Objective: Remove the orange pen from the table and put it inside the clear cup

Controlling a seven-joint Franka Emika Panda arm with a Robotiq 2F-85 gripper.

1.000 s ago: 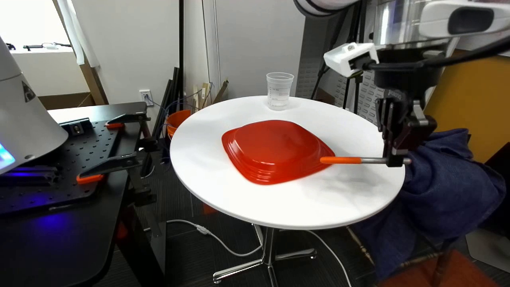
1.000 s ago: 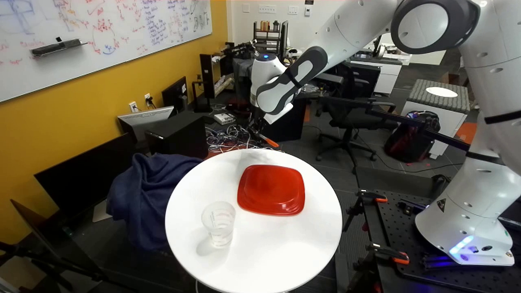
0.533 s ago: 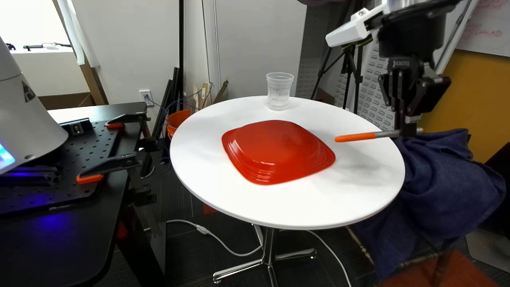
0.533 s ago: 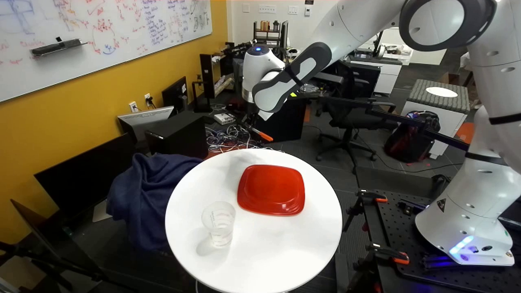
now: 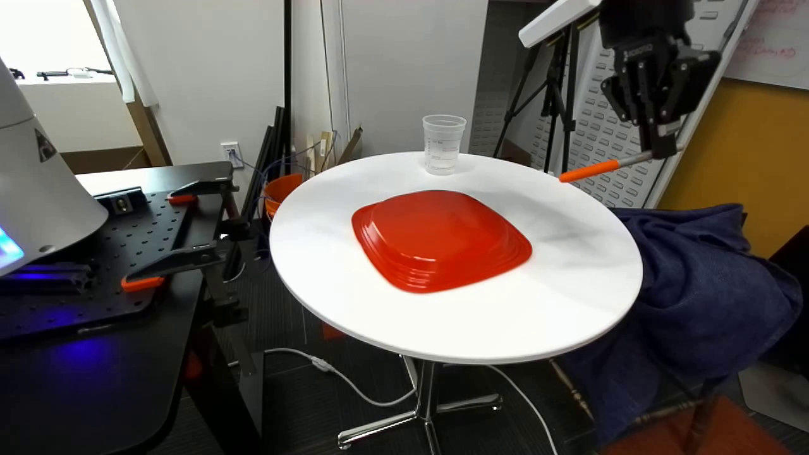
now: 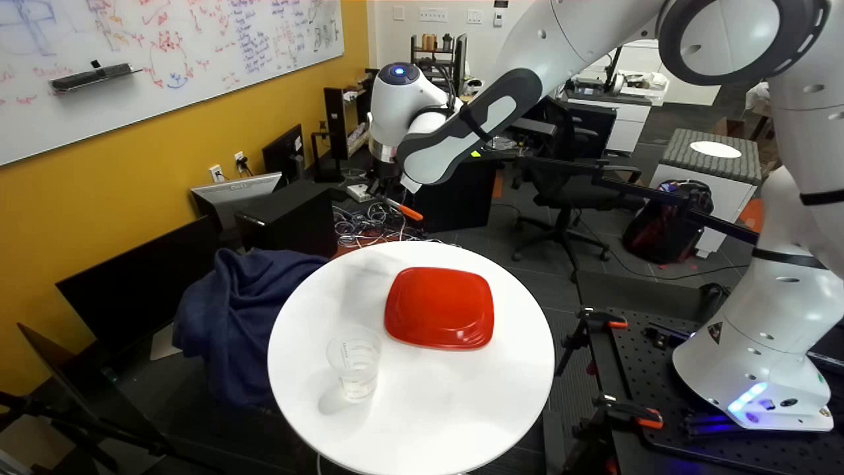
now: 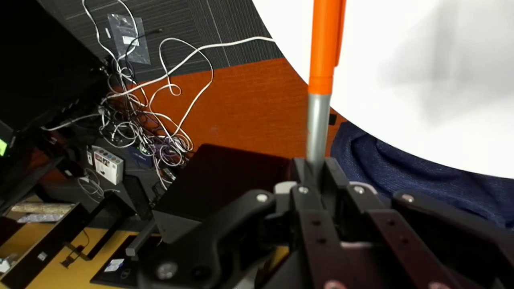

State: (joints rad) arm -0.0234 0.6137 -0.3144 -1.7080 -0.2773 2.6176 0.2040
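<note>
While the gripper pinches the orange pen by its grey part, midair near the edge of the surface, long axis slants slightly, orange end lower, pointing roughly toward robot base.

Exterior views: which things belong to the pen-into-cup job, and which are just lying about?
Part of the job:
orange pen, held by the claw
clear cup
white table

Lying about:
red plate
blue cloth
backpack

orange pen: smooth plastic. clear cup: plastic. red plate: glossy. blue cloth: matt.
</note>
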